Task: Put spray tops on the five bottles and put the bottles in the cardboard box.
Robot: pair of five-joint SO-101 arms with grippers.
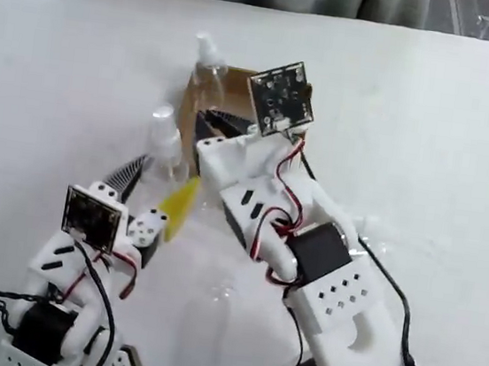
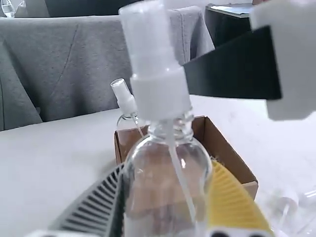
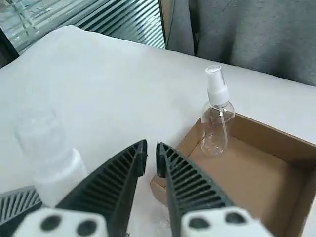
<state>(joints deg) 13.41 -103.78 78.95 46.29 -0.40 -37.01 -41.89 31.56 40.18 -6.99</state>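
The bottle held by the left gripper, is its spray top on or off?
On: the white spray top sits on the neck of the bottle, tube hanging inside.

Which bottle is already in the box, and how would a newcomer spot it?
Find the open cardboard box on the white table. A clear spray bottle stands upright in one corner of it. Unlike the other capped bottle, gripped by the left claw outside the box, nothing holds it.

High view looks down; both wrist views face the cardboard box (image 3: 266, 131).
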